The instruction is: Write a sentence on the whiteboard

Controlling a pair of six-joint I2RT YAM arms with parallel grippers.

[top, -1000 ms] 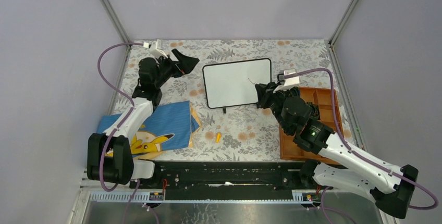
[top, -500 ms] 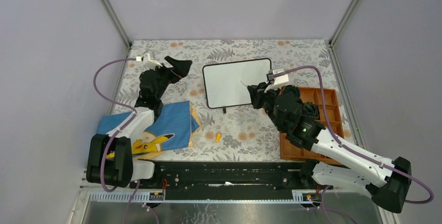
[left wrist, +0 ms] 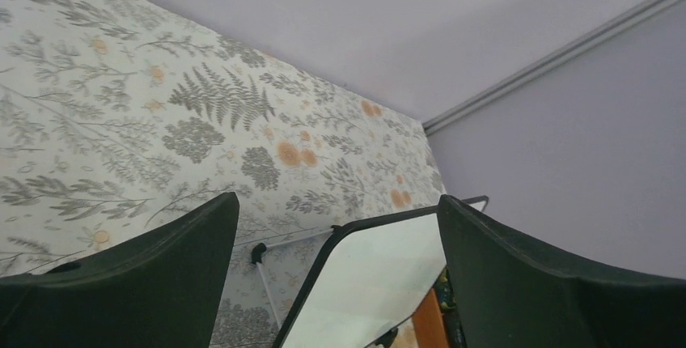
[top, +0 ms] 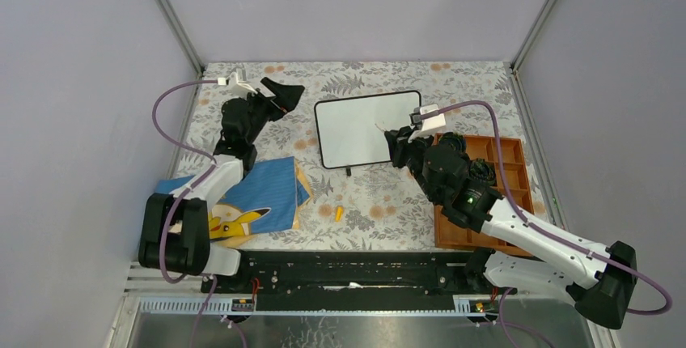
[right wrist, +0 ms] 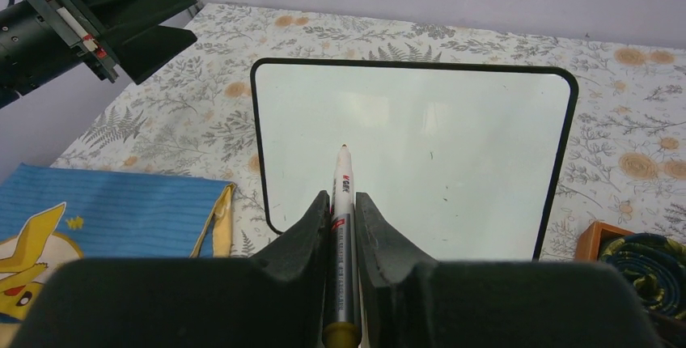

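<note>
The whiteboard (top: 356, 131), white with a thin black frame, lies at the back middle of the table; its face shows no writing. It also shows in the right wrist view (right wrist: 453, 137) and the left wrist view (left wrist: 364, 283). My right gripper (top: 395, 139) is shut on a white and silver marker (right wrist: 343, 190), and the marker's tip points at the board's right part, well above it. My left gripper (top: 281, 94) is open and empty, raised left of the board; in the left wrist view (left wrist: 336, 199) the board's corner shows between its jaws.
A blue cartoon-printed cloth (top: 243, 198) lies at the front left. A small orange cap (top: 339, 213) lies in front of the board. A wooden compartment tray (top: 506, 162) stands at the right, under my right arm. Grey walls close in the back and sides.
My right gripper has moved left with the marker, from the board's right edge further over its face. My left gripper swung slightly and stays open.
</note>
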